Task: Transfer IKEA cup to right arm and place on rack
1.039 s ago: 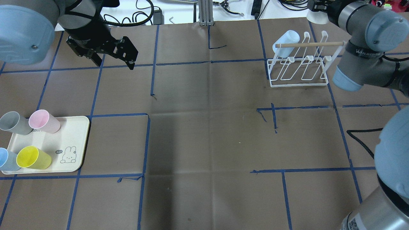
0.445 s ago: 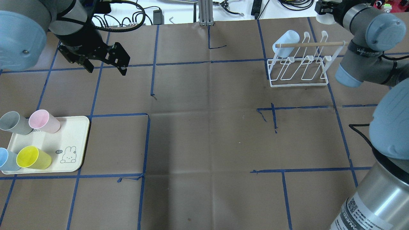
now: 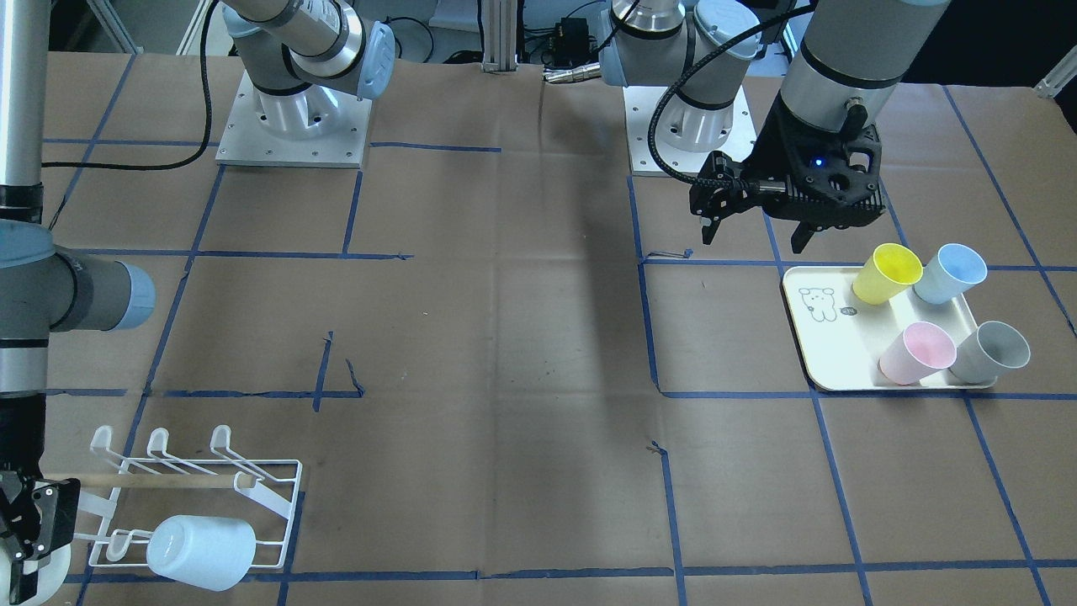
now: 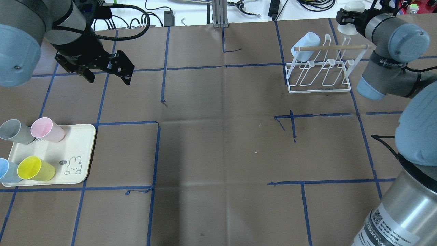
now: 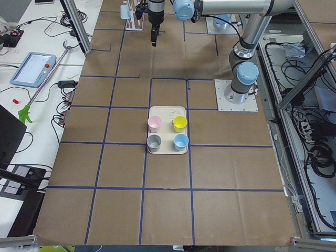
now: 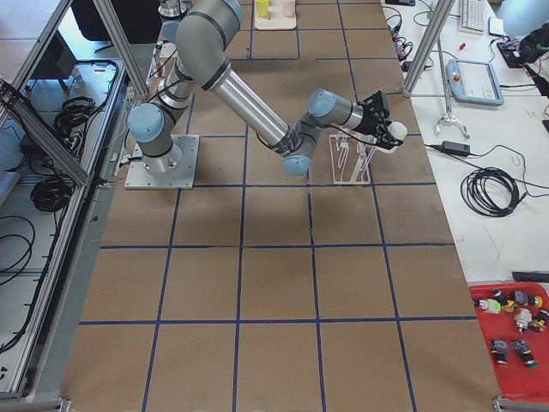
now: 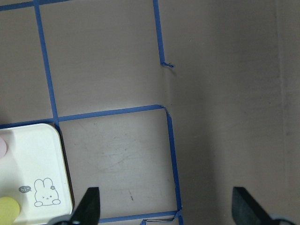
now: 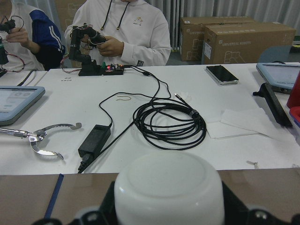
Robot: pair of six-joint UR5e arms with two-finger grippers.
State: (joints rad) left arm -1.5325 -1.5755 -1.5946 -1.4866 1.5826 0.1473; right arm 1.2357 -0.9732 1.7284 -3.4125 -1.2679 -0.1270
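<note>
Since the earlier overhead frame my left gripper [image 4: 108,79] has slid nearer the tray [image 4: 82,143], though it is well apart from it; its fingers are spread and empty above the surface [image 4: 218,143]. My right gripper [image 4: 346,20] hangs just beyond the rack [image 4: 319,73], where a pale cup [image 4: 306,44] sits upturned on an end peg.

From the front I see a yellow cup [image 3: 885,271], blue cup [image 3: 947,273], pink cup [image 3: 915,353] and grey cup [image 3: 991,352] standing on the tray.

My left wrist camera shows both fingers wide apart over blue tape [image 7: 171,154].

My right wrist camera shows the fingers pinching the white cup [image 8: 168,190], base toward the lens.
</note>
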